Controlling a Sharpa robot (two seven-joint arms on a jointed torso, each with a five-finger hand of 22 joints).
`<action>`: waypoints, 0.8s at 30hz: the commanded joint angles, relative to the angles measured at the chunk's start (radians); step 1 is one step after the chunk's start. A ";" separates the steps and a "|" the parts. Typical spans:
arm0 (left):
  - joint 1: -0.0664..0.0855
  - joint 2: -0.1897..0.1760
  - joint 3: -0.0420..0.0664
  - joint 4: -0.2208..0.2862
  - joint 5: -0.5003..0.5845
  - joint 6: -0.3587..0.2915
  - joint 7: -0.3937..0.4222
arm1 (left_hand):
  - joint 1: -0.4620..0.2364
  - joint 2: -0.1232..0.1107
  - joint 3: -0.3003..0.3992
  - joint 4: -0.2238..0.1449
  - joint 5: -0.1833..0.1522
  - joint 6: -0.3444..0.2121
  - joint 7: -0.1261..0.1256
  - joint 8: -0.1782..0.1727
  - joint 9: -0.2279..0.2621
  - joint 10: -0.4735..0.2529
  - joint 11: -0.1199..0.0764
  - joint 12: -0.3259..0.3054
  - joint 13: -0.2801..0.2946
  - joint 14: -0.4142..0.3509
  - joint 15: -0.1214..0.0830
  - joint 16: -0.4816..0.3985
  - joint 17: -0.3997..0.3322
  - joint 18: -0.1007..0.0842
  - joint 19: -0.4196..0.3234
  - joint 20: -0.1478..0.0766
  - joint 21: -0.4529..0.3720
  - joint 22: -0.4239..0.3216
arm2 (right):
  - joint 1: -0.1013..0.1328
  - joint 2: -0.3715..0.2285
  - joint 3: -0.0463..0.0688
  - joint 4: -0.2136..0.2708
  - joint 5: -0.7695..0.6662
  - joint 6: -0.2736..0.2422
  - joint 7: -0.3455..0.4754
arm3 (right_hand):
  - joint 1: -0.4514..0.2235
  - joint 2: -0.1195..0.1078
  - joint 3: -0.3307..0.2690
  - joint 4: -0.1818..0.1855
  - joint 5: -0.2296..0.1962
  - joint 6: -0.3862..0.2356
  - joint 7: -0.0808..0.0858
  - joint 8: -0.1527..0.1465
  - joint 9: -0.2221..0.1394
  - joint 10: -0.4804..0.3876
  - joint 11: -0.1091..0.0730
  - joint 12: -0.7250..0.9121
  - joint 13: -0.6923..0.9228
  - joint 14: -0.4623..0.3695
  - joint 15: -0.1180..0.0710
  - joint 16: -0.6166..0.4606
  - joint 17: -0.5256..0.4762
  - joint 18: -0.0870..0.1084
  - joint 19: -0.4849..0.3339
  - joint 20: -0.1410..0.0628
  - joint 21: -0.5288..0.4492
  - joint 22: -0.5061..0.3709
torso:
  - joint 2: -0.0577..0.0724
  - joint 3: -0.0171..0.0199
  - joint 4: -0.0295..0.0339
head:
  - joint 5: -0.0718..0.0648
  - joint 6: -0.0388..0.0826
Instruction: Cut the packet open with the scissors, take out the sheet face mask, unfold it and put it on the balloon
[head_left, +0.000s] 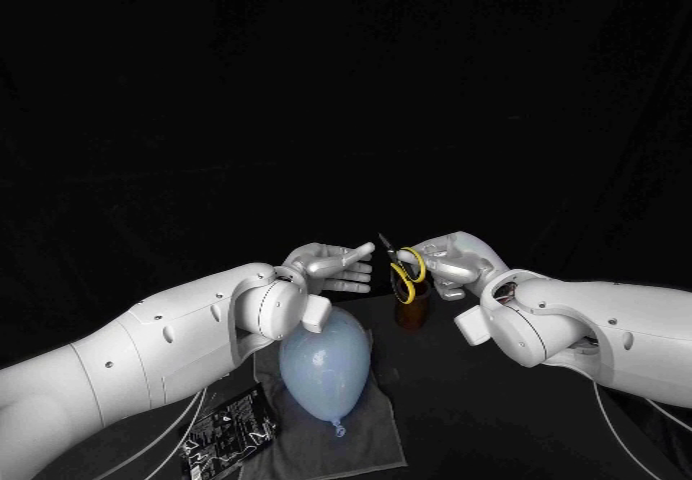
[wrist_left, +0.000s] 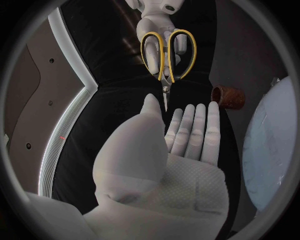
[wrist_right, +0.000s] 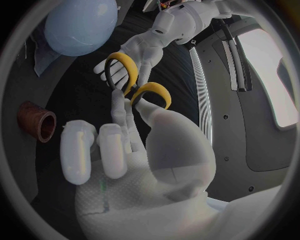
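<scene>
**Scissors in hand, packet uncut on the cloth**

Nearest the body: packet, flat, dark and glossy with white print. Lies at the left edge of a soft grey cloth, partly under the left arm. Looks uncut. Runs its long axis slanting away from the body.

Next out, just beside it on the same cloth: balloon, pale blue, smooth, pear-shaped, knot toward the body.

Beyond that: a brown tube on the black table.

Farthest, raised above the tube: left hand, flat and empty, fingers straight. Facing it, right hand, gripping scissors by the yellow loops. Dark blades together, aimed at the left fingertips, near but apart.

Puts the packet behind and below both hands, on the left hand's side. Likely calls for that hand to move in to the scissors, then take them from the right hand.
</scene>
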 joint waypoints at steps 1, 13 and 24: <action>0.002 0.015 0.002 -0.010 0.045 0.018 0.011 | 0.010 -0.001 -0.011 0.001 -0.004 -0.012 0.031 -0.002 -0.003 -0.016 0.004 -0.006 -0.002 -0.015 0.004 -0.013 -0.007 0.001 -0.012 0.000 -0.007 0.001 | 0.003 0.002 0.003 0.006 -0.003 -0.004 0.021 | 0.009 -0.003 0.298 -0.291 0.002 -0.001 -0.005 0.003 0.001 0.027 -0.036 0.003 0.001 0.053 -0.007 0.007 0.014 0.002 0.027 -0.002 0.003 0.203 | 0.001 0.0006 0.0001 | 0.001 0.000; 0.001 0.041 0.002 -0.021 0.082 0.071 0.064 | 0.001 -0.006 -0.024 0.003 -0.004 -0.041 0.012 -0.014 -0.012 -0.046 -0.005 -0.006 -0.002 -0.036 0.007 -0.036 -0.021 -0.004 -0.060 0.001 -0.020 -0.001 | 0.009 0.007 0.004 0.019 -0.003 -0.003 0.022 | 0.009 -0.003 0.298 -0.291 0.002 -0.001 -0.005 0.003 0.001 0.027 -0.036 0.003 0.001 0.053 -0.007 0.007 0.014 0.002 0.027 -0.002 0.003 0.203 | 0.000 0.0008 0.0000 | 0.010 -0.001; 0.001 0.047 0.002 -0.019 0.102 0.134 0.060 | 0.003 0.013 -0.027 0.001 -0.004 -0.023 0.013 -0.006 -0.007 -0.039 -0.011 -0.001 0.000 -0.019 0.000 -0.034 -0.022 0.002 -0.020 0.000 -0.009 0.005 | 0.010 0.009 0.004 0.028 -0.003 -0.002 0.023 | 0.009 -0.003 0.298 -0.291 0.002 -0.001 -0.005 0.003 0.001 0.027 -0.036 0.003 0.001 0.053 -0.007 0.007 0.014 0.002 0.027 -0.002 0.003 0.203 | 0.000 0.0005 0.0008 | 0.013 -0.003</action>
